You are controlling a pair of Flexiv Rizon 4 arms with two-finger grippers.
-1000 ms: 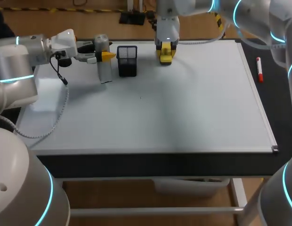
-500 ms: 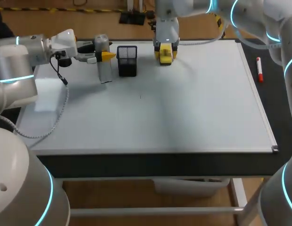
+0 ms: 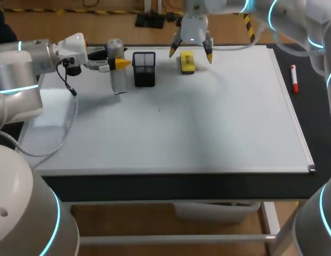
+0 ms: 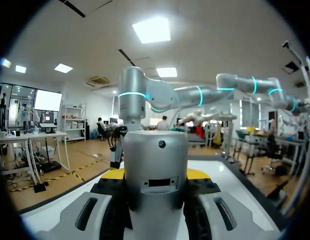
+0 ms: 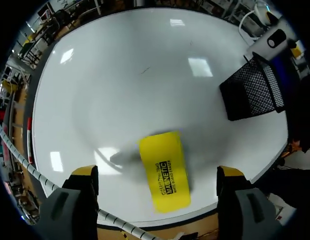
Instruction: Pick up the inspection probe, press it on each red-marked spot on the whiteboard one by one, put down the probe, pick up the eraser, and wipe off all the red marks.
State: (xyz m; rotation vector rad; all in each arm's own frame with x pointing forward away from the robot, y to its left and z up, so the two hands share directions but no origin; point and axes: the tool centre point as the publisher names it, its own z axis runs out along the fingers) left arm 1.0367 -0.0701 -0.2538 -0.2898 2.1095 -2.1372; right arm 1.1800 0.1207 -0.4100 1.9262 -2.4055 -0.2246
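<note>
While the left gripper clamps the probe, the right gripper hangs wide open and empty over the eraser, which lies flat near the whiteboard's far edge. It looks light and rigid, and I think it is best pinched across its long sides.

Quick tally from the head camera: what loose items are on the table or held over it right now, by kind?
inspection probe: 1
yellow eraser: 1
black mesh holder: 1
red marker: 1
Total: 4
</note>
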